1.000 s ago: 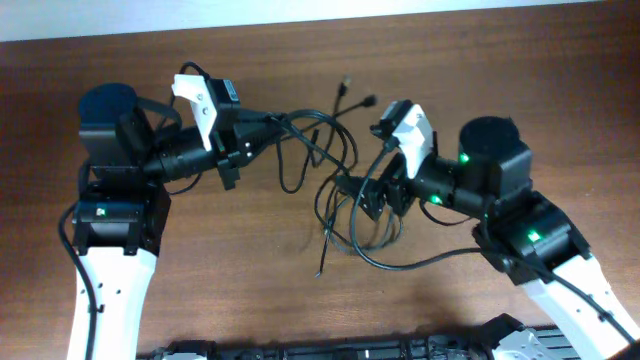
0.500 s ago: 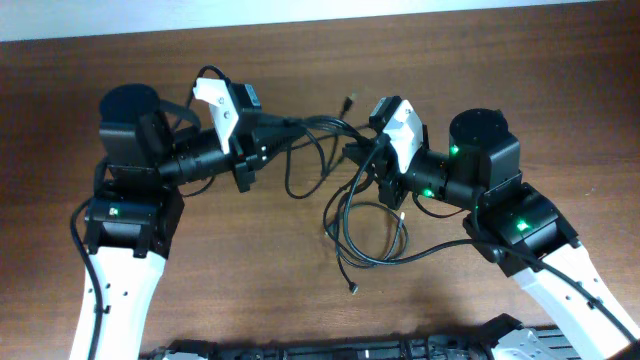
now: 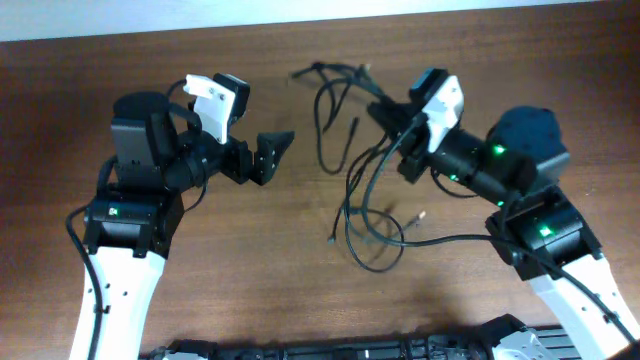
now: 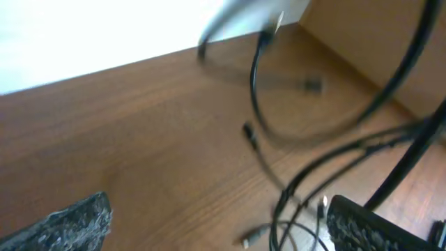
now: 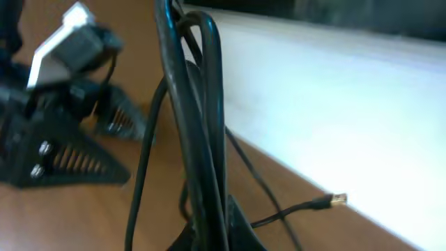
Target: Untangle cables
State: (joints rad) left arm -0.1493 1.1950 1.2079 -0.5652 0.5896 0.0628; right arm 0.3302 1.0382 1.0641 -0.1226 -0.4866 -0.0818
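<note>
The thin black cables (image 3: 348,205) hang and trail from the table's back middle down to a loose loop near the centre. My right gripper (image 3: 388,122) is shut on a bunch of their strands, which run straight up through its jaws in the right wrist view as the cables (image 5: 202,132) above the right gripper (image 5: 209,233). A gold-tipped plug (image 5: 336,200) lies behind them. My left gripper (image 3: 268,153) stands open and empty, left of the cables and apart from them. The left wrist view shows the left gripper (image 4: 223,230) wide open above bare wood, with the cables (image 4: 300,132) blurred to its right.
The brown wooden table (image 3: 250,260) ends at a pale wall along the back edge (image 3: 300,20). A black strip (image 3: 330,350) lies along the front edge. Loose plug ends (image 3: 332,241) rest on the wood near the centre.
My left gripper has opened, let go of the cables and drawn back to the left. The right gripper, having shut on the strands, has pulled them back and to the right, stretching the tangle out.
</note>
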